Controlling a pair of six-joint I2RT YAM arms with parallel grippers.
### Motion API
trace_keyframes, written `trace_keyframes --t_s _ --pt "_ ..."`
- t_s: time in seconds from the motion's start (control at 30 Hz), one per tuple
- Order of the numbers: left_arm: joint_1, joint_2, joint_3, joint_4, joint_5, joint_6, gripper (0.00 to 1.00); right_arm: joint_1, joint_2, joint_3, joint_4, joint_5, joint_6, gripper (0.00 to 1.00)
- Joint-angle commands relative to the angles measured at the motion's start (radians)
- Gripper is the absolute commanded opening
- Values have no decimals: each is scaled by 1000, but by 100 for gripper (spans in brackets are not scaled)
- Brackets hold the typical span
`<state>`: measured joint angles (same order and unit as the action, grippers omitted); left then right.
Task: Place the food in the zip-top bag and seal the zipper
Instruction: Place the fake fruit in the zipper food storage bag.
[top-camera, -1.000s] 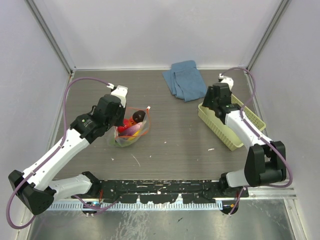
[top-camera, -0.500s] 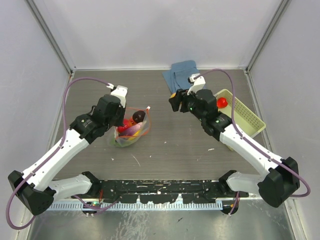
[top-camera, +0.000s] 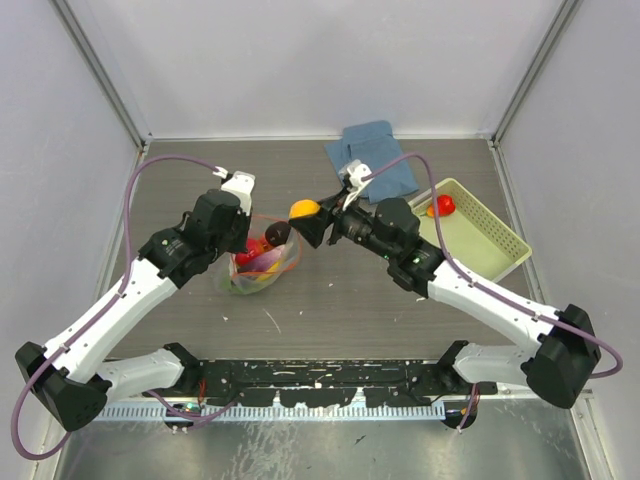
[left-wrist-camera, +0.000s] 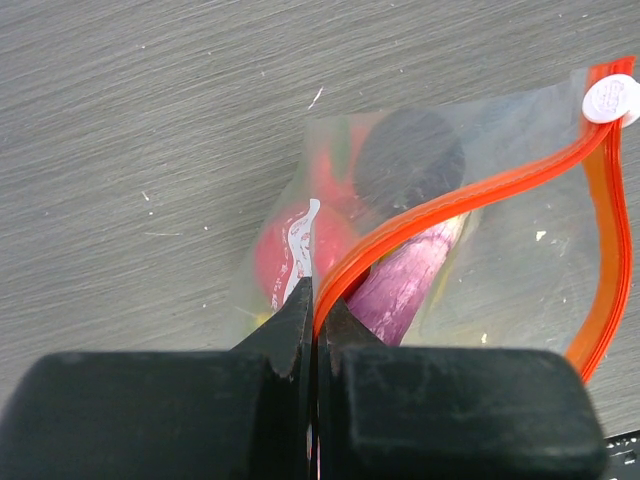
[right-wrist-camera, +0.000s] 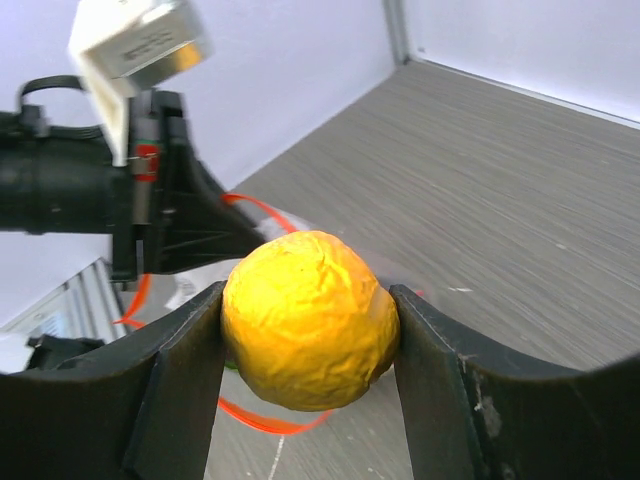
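Observation:
The clear zip-top bag (top-camera: 262, 264) lies left of the middle, its mouth held open. My left gripper (top-camera: 243, 232) is shut on the bag's orange-red zipper strip (left-wrist-camera: 480, 190); the white slider tab (left-wrist-camera: 610, 100) sits at the strip's far end. A red fruit (left-wrist-camera: 283, 250), a purple eggplant (left-wrist-camera: 405, 288) and a dark round piece (left-wrist-camera: 410, 160) show inside. My right gripper (top-camera: 306, 220) is shut on an orange round fruit (right-wrist-camera: 308, 320) and holds it in the air just right of the bag mouth. The orange fruit also shows in the top view (top-camera: 303, 210).
A pale yellow-green basket (top-camera: 482, 246) stands at the right with a red fruit (top-camera: 443, 206) in its far corner. A folded blue cloth (top-camera: 378, 160) lies at the back. Grey walls close in both sides and the back.
My right arm has swung left from the basket to the bag mouth, carrying the orange fruit. My left arm and the bag have not moved.

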<state>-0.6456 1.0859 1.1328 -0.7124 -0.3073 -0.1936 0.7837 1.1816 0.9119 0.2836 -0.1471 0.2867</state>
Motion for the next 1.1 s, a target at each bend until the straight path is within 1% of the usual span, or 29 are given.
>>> trace_keyframes --t_s 0.0,0.23,0.4,0.73,0.83,0.93,1.07 --pt "4 -35 31 46 15 1 0 47 40 15 170 -81 8 49" --pt "4 -38 27 51 33 3 0 91 162 58 217 -91 11 49" --pt "4 -41 26 55 48 4 0 106 243 84 232 -72 18 50" --pt "4 -43 27 55 56 5 0 143 356 134 253 -16 13 54" --pt "4 -43 27 54 56 4 0 147 377 140 255 0 8 57" --pt "4 -43 28 55 58 5 0 149 397 144 255 23 2 62" --pt "4 -41 27 54 59 4 0 150 423 151 258 26 2 66"
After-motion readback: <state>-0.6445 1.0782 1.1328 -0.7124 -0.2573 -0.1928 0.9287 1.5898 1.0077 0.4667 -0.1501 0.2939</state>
